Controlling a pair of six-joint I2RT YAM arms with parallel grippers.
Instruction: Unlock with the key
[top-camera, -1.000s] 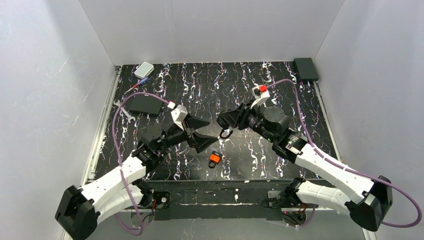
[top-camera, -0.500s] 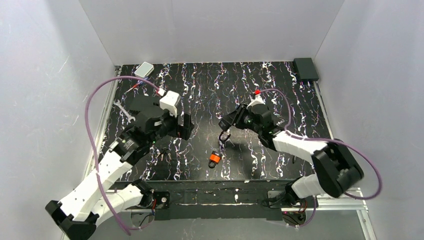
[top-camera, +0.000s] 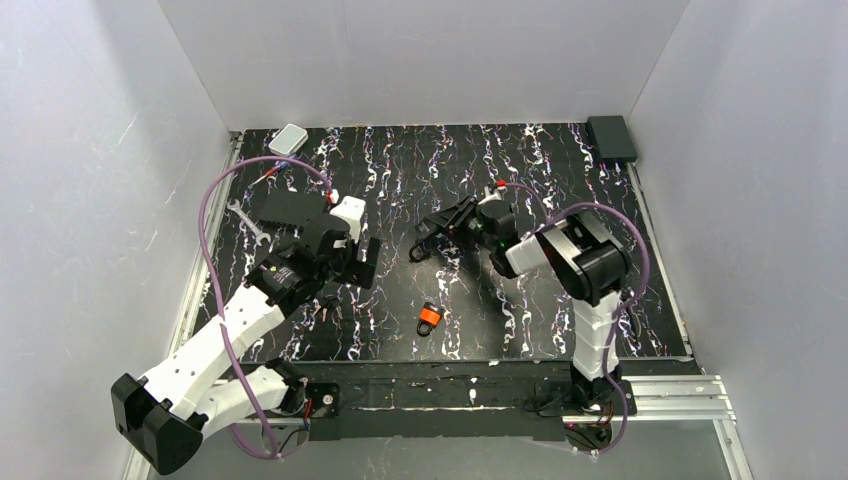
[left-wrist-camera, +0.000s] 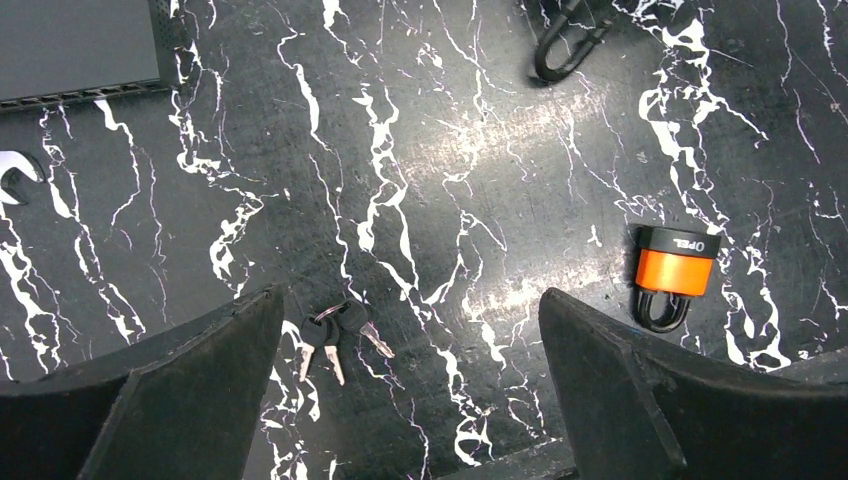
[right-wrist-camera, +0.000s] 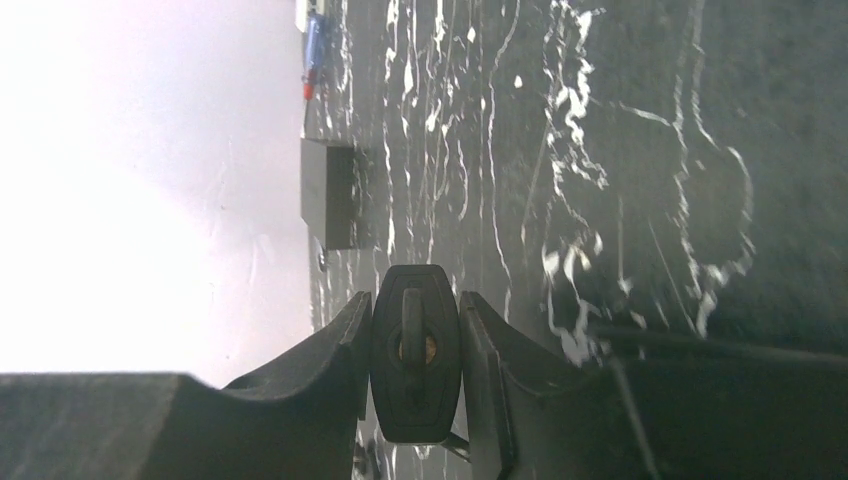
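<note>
Left hand (left-wrist-camera: 410, 400) hangs with fingers wide apart above the bench (left-wrist-camera: 480, 150); the key (left-wrist-camera: 350, 318) lies on its ring just beside one finger. Right hand (right-wrist-camera: 415, 345) is clamped on a black padlock (right-wrist-camera: 415, 400), keyhole showing. Best to centre over the key, descend squarely, and pinch the black head so the blade stays free.

Left pincer (left-wrist-camera: 410, 305) spread wide; right pincer (right-wrist-camera: 415, 305) clamped, wrist rolled sideways.

A wrench (top-camera: 246, 222) lies beside a black box (top-camera: 282, 206).
</note>
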